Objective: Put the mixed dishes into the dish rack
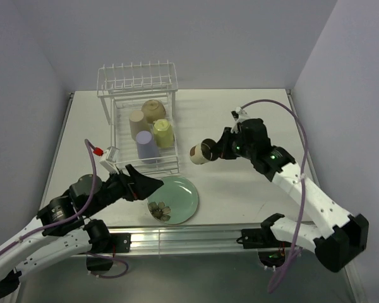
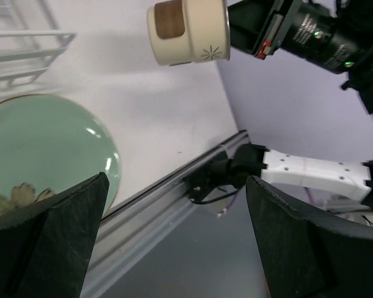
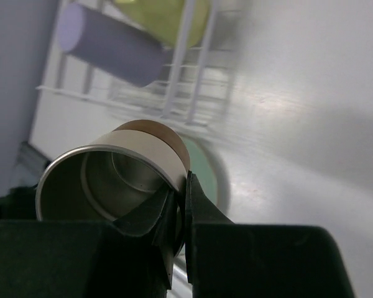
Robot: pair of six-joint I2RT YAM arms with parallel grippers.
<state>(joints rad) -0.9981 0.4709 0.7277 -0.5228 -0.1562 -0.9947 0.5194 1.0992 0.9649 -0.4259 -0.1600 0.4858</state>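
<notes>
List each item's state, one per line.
Dish rack: on table, partly loaded.
Tan cup: in rack.
Lavender cup: in rack.
Yellow-green mug: in rack.
Bowl: in rack.
Mint-green plate: flat on table.
Small cup: held sideways by rim.
Right fingers: shut on small cup.
Left fingers: open, empty.

White arms [image 1: 312, 201], black joints [image 1: 256, 140], lavender cables [image 1: 268, 101]

The white wire dish rack [image 1: 136, 80] is carrying a tan cup [image 1: 137, 124], a lavender cup [image 1: 146, 146], a pale yellow-green mug [image 1: 163, 133] and a beige bowl [image 1: 153, 110]. Beside the rack, the mint-green plate [image 1: 180, 192] is showing a brownish flower motif [image 1: 159, 209], and the small metal cup [image 1: 200, 153] is showing cream sides, a brown patch and a tiny starburst mark.
</notes>
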